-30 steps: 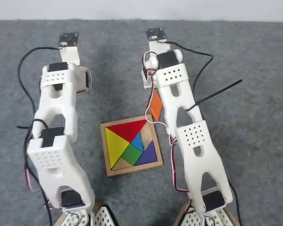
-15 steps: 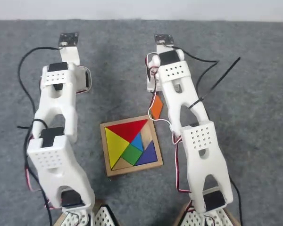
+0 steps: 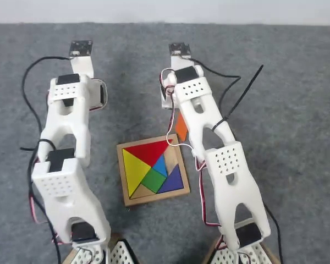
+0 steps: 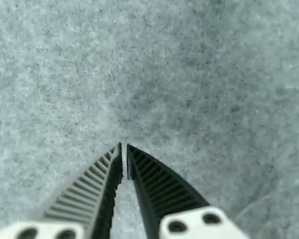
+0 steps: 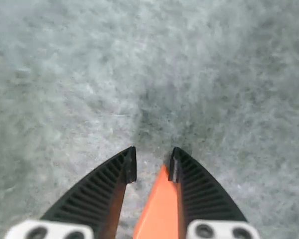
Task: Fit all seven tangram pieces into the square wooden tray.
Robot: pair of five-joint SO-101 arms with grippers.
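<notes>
The square wooden tray (image 3: 154,201) lies between the two arms. It holds a red triangle (image 3: 151,150), a yellow triangle (image 3: 132,169), a blue piece (image 3: 161,165), a green square (image 3: 153,180) and a purple triangle (image 3: 174,179). An orange piece (image 3: 181,126) sits just past the tray's far right corner, half under the right arm (image 3: 190,89). In the right wrist view my right gripper (image 5: 152,159) is open, with the orange piece (image 5: 158,209) between its fingers. The piece lies against one finger, and carpet shows beside the other. My left gripper (image 4: 124,149) is shut on nothing, over bare carpet.
Grey carpet covers the table. The left arm (image 3: 66,126) stands left of the tray. Black and red cables (image 3: 239,99) loop off the right arm. Bare wood shows at the tray's right side (image 3: 177,157) and near left (image 3: 138,192).
The right arm swung to the right and then back to the left, while the orange piece stayed nearly in place. The left arm and the tray did not move.
</notes>
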